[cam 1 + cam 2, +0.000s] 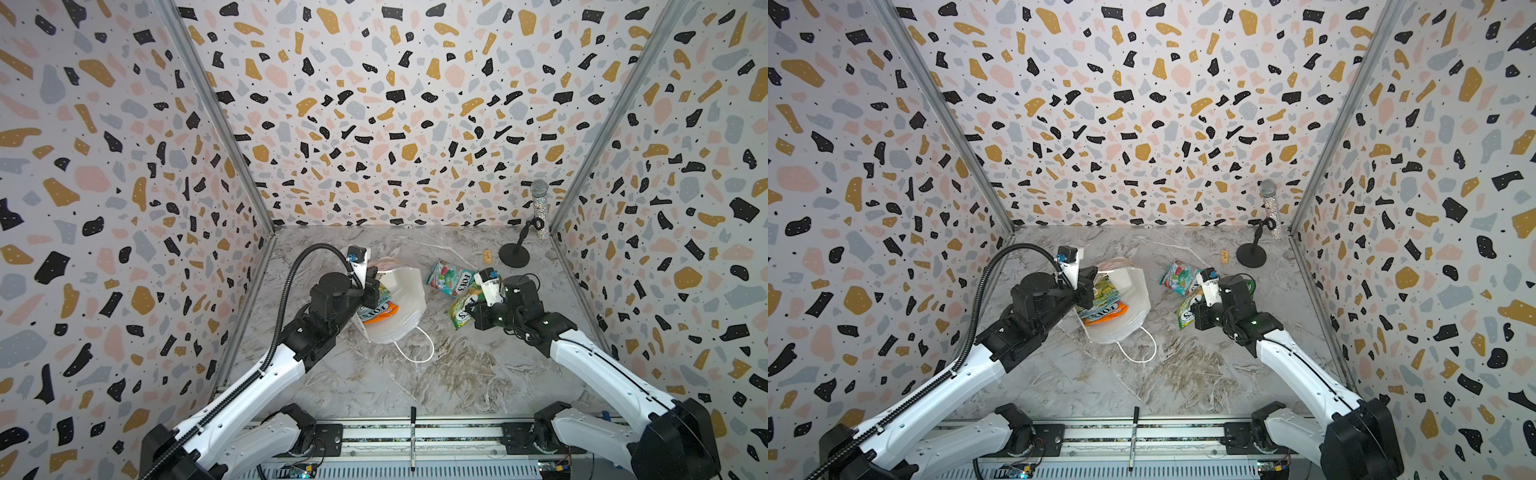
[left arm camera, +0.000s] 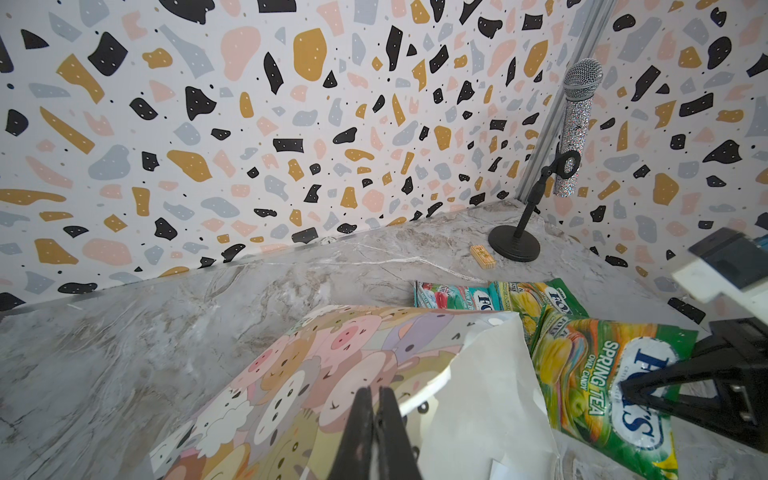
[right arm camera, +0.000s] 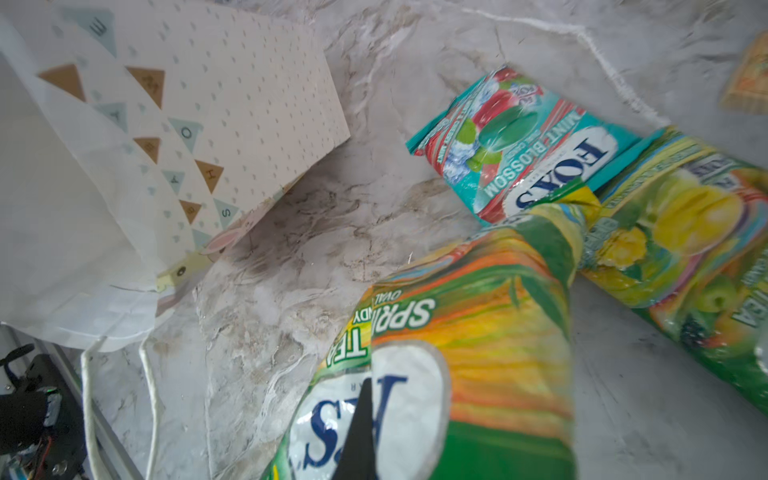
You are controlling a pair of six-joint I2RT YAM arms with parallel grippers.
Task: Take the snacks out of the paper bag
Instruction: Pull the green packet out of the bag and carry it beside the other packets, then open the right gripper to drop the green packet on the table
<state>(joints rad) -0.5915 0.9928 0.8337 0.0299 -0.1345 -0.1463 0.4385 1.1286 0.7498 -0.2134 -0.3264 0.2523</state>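
Green packet (image 3: 498,311) pinched in right jaws; left jaws clamp paper bag (image 2: 311,365) rim.

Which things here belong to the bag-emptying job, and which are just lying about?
Job: paper bag; orange packet in its mouth; teal-red packet on the table; green packet in the right gripper; second green packet beside it.
Lying about: microphone on its stand; small tan block; pen on the front rail.

Robot lab booth; terrazzo-print walls (image 1: 104,166), marble tabletop (image 1: 457,374).
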